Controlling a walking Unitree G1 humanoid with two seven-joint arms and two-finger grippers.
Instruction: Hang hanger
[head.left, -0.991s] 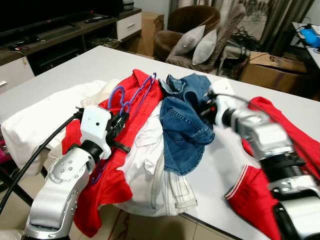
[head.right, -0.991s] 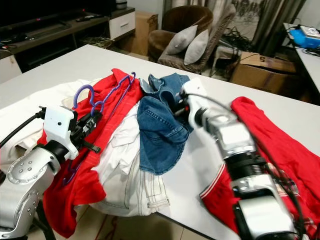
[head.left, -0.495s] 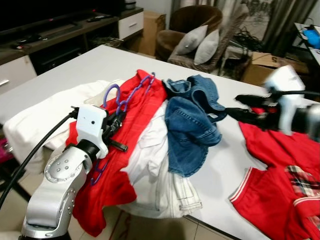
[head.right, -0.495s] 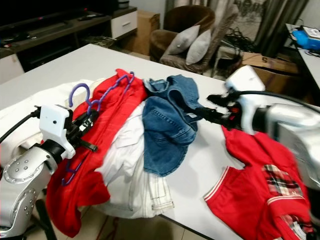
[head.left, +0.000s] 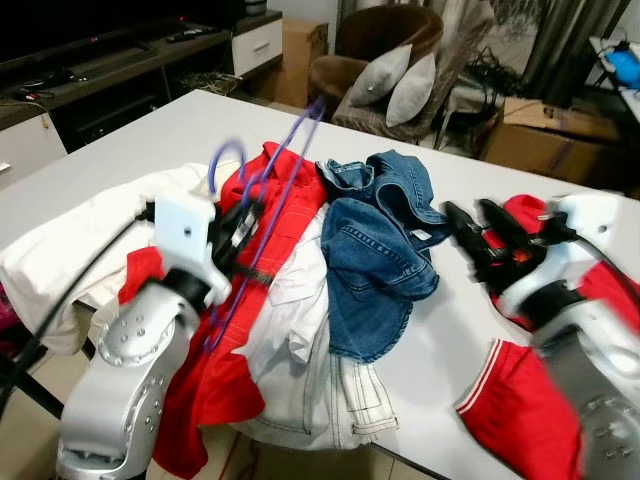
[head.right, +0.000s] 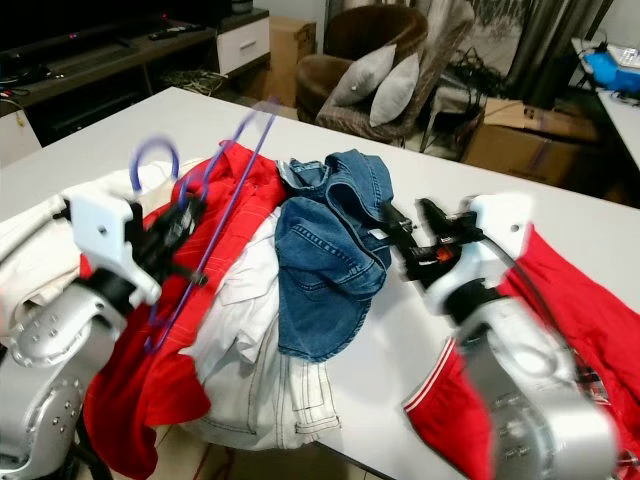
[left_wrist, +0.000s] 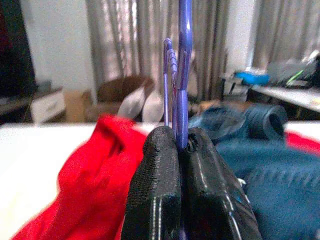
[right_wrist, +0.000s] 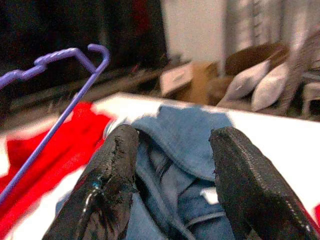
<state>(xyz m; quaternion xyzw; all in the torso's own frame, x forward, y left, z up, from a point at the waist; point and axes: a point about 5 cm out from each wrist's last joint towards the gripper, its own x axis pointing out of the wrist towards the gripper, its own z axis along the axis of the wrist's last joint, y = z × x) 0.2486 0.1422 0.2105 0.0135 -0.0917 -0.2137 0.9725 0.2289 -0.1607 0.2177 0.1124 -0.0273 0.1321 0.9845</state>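
Observation:
A purple plastic hanger (head.left: 262, 196) is lifted off the heap of clothes, its hook up at the left and one arm slanting toward the far side. My left gripper (head.left: 243, 228) is shut on the hanger near its hook; in the left wrist view the black fingers (left_wrist: 159, 185) pinch the purple hanger (left_wrist: 182, 75). My right gripper (head.left: 478, 229) hovers open just right of the blue denim garment (head.left: 385, 250), nothing between its fingers (right_wrist: 107, 185). The purple hanger (right_wrist: 60, 105) also appears in the right wrist view.
On the white table (head.left: 190, 120) lies a red shirt (head.left: 210, 350), a white garment (head.left: 310, 370), a cream one (head.left: 70, 240) at the left edge and another red shirt (head.left: 520, 400) at the right. Behind stand an armchair with cushions (head.left: 390, 70), a TV cabinet (head.left: 120, 70) and cardboard boxes (head.left: 545, 140).
The left gripper has raised the hanger off the red shirt, so it now stands tilted in the air. The right arm has drawn back toward me and hangs beside the denim.

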